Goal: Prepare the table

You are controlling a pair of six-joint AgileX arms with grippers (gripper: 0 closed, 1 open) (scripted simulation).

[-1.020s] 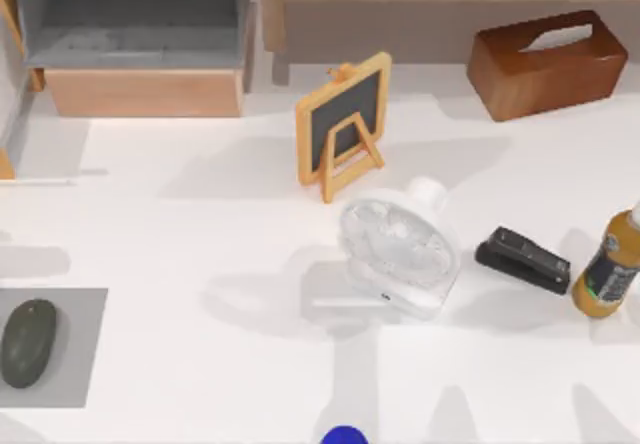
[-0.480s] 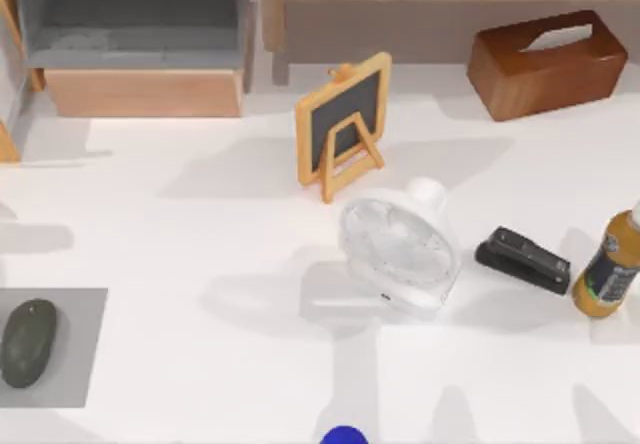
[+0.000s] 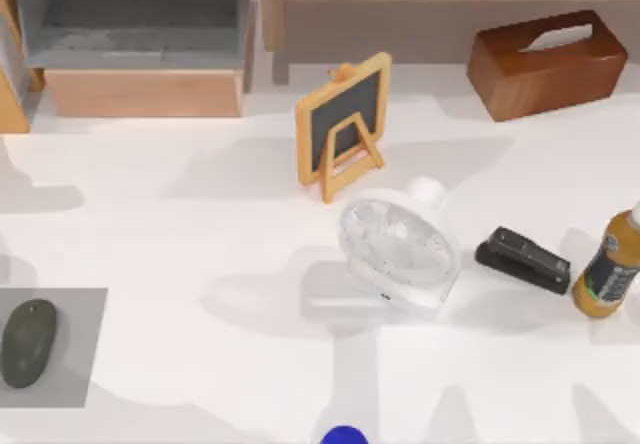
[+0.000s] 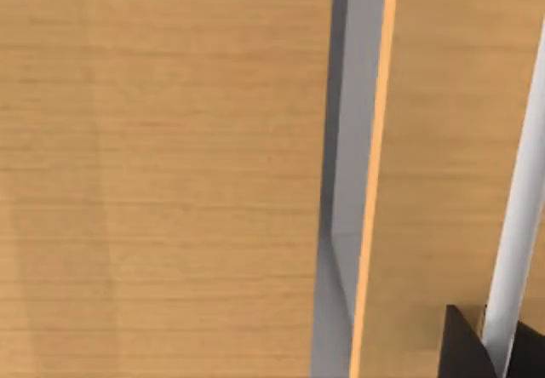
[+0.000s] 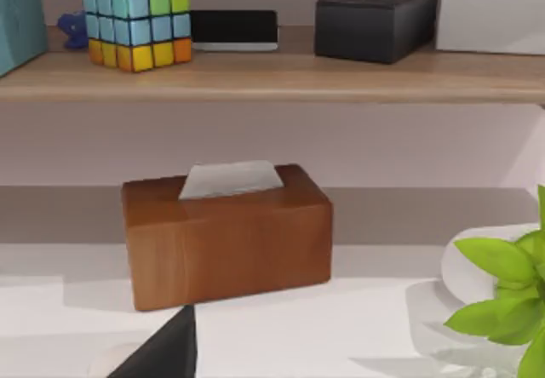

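Observation:
The white table point(image 3: 200, 254) spans the top view. On it stand a small wood-framed chalkboard easel point(image 3: 343, 124), a white desk fan point(image 3: 398, 249), a black stapler point(image 3: 522, 260) and an orange bottle point(image 3: 608, 269) at the right edge. A dark mouse point(image 3: 27, 342) lies on a grey mat point(image 3: 85, 309) at the left edge. A dark part of my left gripper point(image 4: 467, 348) hangs close against wooden panels point(image 4: 162, 174). A dark tip of my right gripper point(image 5: 166, 350) sits low in front of the brown tissue box point(image 5: 228, 235).
A wood-and-grey shelf unit point(image 3: 140, 34) stands at the back left, and a brown tissue box point(image 3: 545, 62) at the back right. A shelf point(image 5: 272, 76) holds a colour cube point(image 5: 136, 25) and boxes. Green plant leaves point(image 5: 507, 297) are near the right gripper. A blue object point(image 3: 344, 436) pokes in at the front edge.
The arm shadows on the table's left side have shifted toward the back, near the shelf unit. The objects on the table have not moved.

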